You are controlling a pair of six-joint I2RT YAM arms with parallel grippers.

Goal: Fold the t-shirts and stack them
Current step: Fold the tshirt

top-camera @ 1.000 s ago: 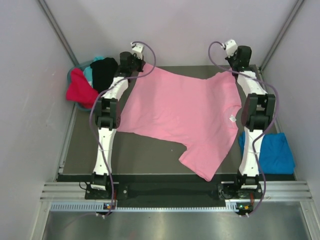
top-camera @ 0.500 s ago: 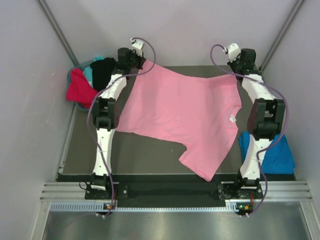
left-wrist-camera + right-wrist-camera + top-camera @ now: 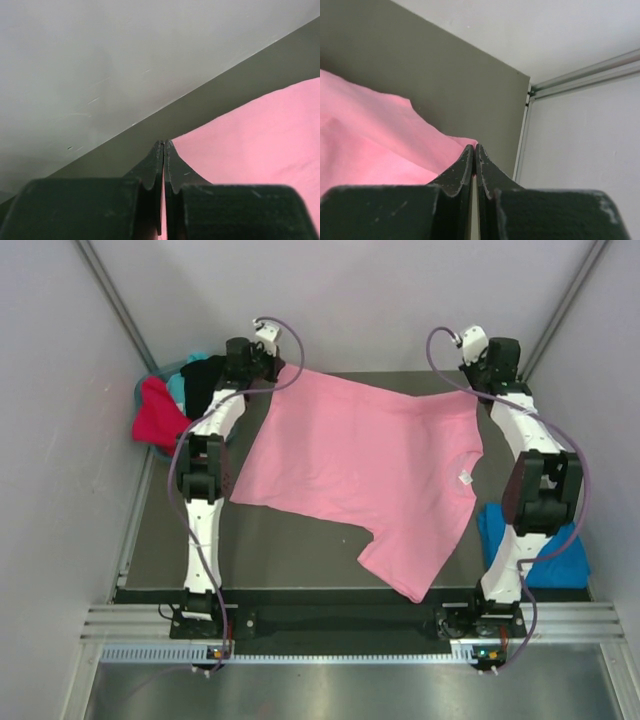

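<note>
A light pink t-shirt (image 3: 370, 465) with a white neck tag (image 3: 464, 478) lies spread over the dark table, one sleeve hanging toward the front edge. My left gripper (image 3: 283, 368) is shut on its far left corner; pink cloth (image 3: 260, 145) shows between the fingers in the left wrist view. My right gripper (image 3: 470, 388) is shut on the far right corner of the pink t-shirt (image 3: 375, 145). A bright blue t-shirt (image 3: 565, 550) lies folded at the right edge, partly behind the right arm. Red (image 3: 155, 418), teal and black (image 3: 205, 380) tees sit piled at the far left.
Grey walls enclose the table (image 3: 290, 540) on the left, back and right. A metal frame rail (image 3: 580, 75) runs by the far right corner. The pile of tees sits in a basket (image 3: 140, 390) off the table's far left corner.
Both grippers have moved up and slightly outward, pulling the pink shirt's far edge up and stretching it flatter. Both arms are more bent.
</note>
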